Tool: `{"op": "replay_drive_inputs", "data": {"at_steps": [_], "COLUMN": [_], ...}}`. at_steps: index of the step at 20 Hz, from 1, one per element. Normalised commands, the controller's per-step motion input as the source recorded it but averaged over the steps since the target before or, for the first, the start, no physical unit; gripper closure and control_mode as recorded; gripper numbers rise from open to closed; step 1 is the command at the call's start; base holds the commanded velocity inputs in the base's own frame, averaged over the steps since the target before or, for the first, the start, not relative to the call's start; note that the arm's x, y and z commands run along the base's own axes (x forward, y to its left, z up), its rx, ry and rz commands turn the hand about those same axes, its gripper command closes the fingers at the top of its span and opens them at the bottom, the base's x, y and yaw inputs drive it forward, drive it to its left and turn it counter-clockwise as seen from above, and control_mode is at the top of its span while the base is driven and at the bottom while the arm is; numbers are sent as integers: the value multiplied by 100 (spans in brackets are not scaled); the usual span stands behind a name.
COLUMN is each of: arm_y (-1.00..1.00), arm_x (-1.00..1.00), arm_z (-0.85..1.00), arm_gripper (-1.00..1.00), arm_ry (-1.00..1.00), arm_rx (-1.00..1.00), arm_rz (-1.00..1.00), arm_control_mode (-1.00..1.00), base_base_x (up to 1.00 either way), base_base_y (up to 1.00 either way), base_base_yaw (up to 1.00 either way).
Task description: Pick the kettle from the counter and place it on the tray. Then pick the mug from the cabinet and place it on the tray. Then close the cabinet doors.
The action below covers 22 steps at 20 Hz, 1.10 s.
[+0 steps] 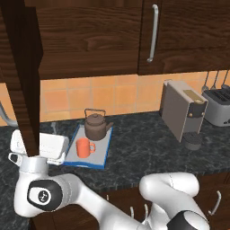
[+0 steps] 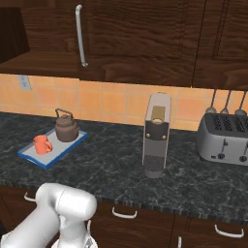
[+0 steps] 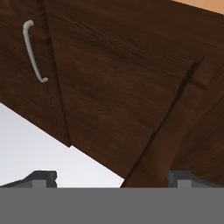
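Observation:
The brown kettle [image 1: 95,126] [image 2: 66,127] and the orange-red mug [image 1: 83,147] [image 2: 42,144] both stand on the blue-rimmed tray [image 1: 108,150] [image 2: 75,140] on the dark marbled counter [image 1: 134,148] [image 2: 111,169]. The left cabinet door [image 1: 22,76] stands swung out, edge-on at the left. My white hand [image 1: 47,146] sits at that door's lower end, partly behind it. In the hand view my gripper [image 3: 113,178] is open, its tips wide apart, with a dark wood door edge [image 3: 153,140] running between them. The right cabinet door [image 1: 179,36] is shut, its silver bar handle [image 1: 153,33] [image 2: 81,36] upright.
A boxy coffee machine [image 1: 183,112] [image 2: 156,133] stands right of the tray, and a silver toaster [image 1: 218,105] [image 2: 224,138] sits farther right. Utensils hang on the orange tiled wall [image 2: 111,104]. Drawers with silver handles [image 2: 123,213] run under the counter.

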Motion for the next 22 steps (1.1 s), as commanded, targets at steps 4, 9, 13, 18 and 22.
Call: {"op": "replay_drive_inputs", "data": {"at_steps": [4, 9, 13, 18, 22], "arm_y": [46, 45, 53, 45, 8], "arm_x": [15, 22, 25, 3, -5], "arm_z": [-5, -16, -22, 15, 40], "arm_gripper": [-100, -100, -100, -100, -100], "arm_ry": [0, 0, 0, 3, 5], "arm_rx": [-7, -5, -6, -3, 0], "arm_rz": [0, 0, -2, -15, -24], "arm_control_mode": [-100, -100, -100, -100, -100], "base_base_x": [0, 0, 0, 0, 0], "base_base_y": [0, 0, 0, 0, 0], "base_base_yaw": [0, 0, 0, 0, 0]}}
